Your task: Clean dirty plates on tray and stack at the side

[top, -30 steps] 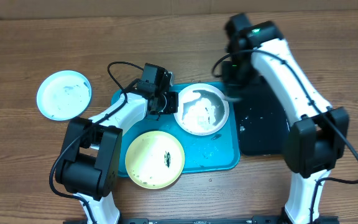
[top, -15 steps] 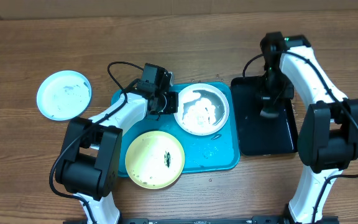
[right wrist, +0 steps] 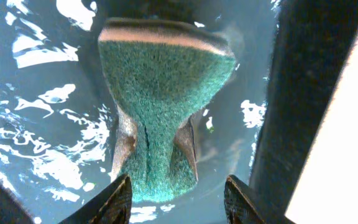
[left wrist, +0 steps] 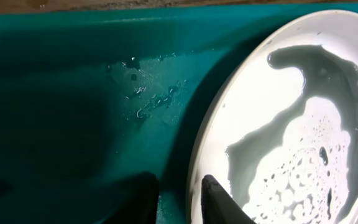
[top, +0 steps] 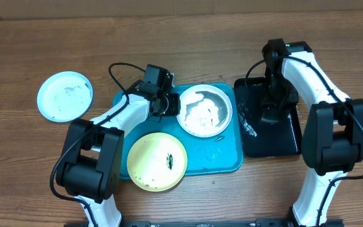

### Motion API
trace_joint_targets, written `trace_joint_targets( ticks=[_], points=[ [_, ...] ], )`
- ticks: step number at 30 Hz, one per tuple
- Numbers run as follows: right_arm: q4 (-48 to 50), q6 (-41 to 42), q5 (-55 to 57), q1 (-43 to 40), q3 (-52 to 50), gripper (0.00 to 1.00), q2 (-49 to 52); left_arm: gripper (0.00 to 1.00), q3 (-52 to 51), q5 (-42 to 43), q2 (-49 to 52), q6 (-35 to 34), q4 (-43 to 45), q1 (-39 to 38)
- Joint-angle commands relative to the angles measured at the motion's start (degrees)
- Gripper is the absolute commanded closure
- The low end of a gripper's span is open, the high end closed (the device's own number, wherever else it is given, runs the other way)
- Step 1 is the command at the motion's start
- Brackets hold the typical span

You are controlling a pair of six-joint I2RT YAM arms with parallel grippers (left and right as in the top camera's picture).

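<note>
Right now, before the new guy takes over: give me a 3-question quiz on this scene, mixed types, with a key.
1. True or false: the yellow plate lies wholly inside the turquoise tray.
2. What does the right gripper hold at the black tray? A) green sponge B) a plate C) nothing
3. Fill in: the foamy water sits in the ____ plate.

Key
1. False: it overhangs the tray's near edge.
2. C: the sponge lies loose in the black tray.
3. White: the white plate on the tray.
</note>
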Motion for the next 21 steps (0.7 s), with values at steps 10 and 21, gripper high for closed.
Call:
trace_joint_targets(
  ticks=[10,21],
  points=[
    [-3.91,1.27,0.76,-8.41,13.51,0.0,-0.7,0.72,0.0,-2.14,1.6,0.26,-0.59,-0.68],
    [-1.29,1.22,0.79,-13.46,13.44,0.0,-0.7,0.96,0.0,-4.09,3.17,0.2,0.02,-1.97]
  ],
)
